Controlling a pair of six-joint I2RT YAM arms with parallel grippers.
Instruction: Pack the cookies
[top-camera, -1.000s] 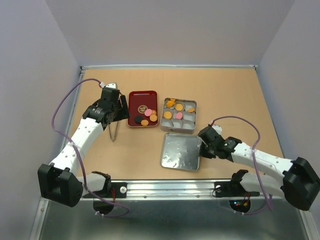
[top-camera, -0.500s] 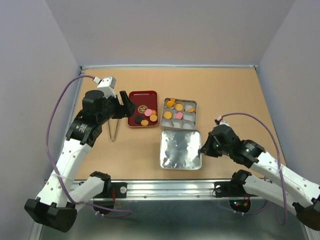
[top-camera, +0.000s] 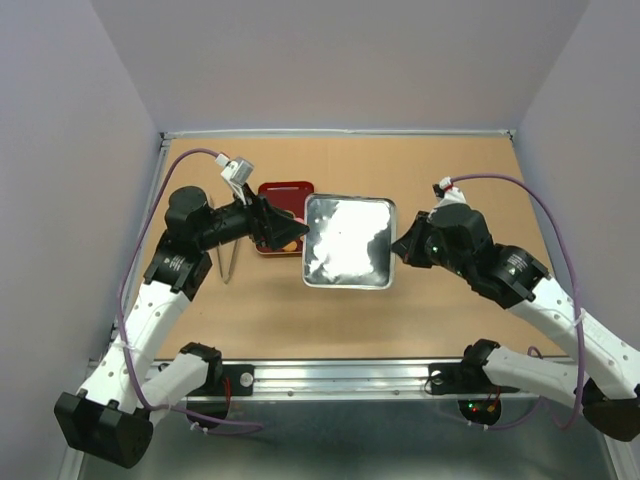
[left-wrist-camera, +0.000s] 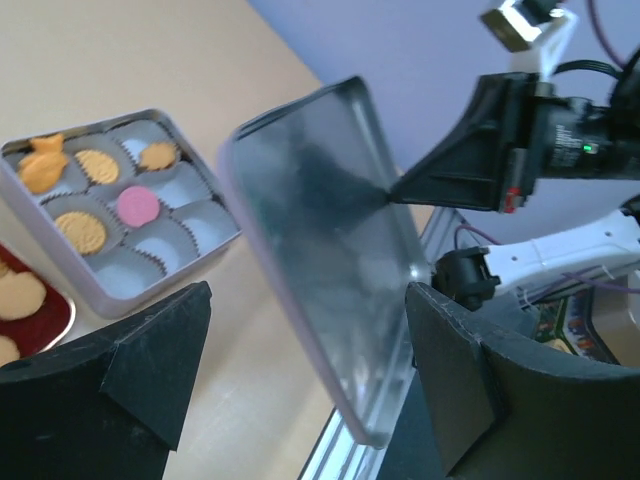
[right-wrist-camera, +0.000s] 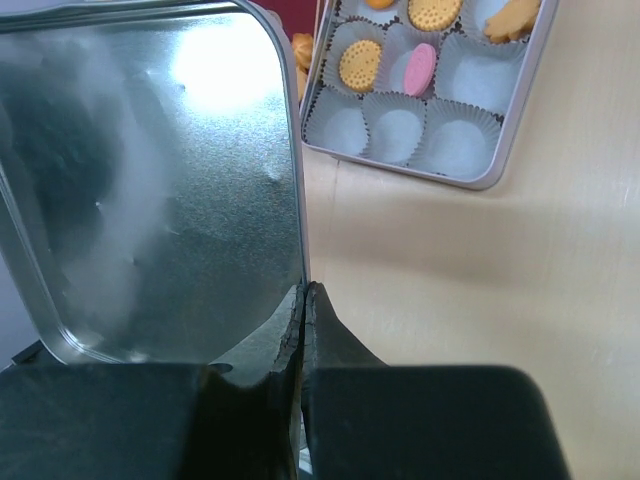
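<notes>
My right gripper (top-camera: 398, 250) (right-wrist-camera: 305, 290) is shut on the right edge of the silver tin lid (top-camera: 345, 240) (right-wrist-camera: 150, 200) and holds it in the air, tilted. From above, the lid hides the tin box. That box (right-wrist-camera: 520, 110) (left-wrist-camera: 100, 290) has paper cups; some hold orange cookies (right-wrist-camera: 360, 65) (left-wrist-camera: 80, 230) and one a pink cookie (right-wrist-camera: 418, 68) (left-wrist-camera: 138, 206). My left gripper (top-camera: 290, 232) (left-wrist-camera: 305, 330) is open. The lid's left edge (left-wrist-camera: 320, 230) sits between its fingers without being clamped.
A red tray (top-camera: 285, 190) with more cookies (right-wrist-camera: 303, 50) lies left of the tin, partly hidden by my left gripper. Metal tongs (top-camera: 228, 262) lie on the table further left. Grey walls close in the table's back and sides.
The right gripper lifted the lid off the table and carried it up over the tin. The left arm swung right towards the lid and its jaws spread wider.
</notes>
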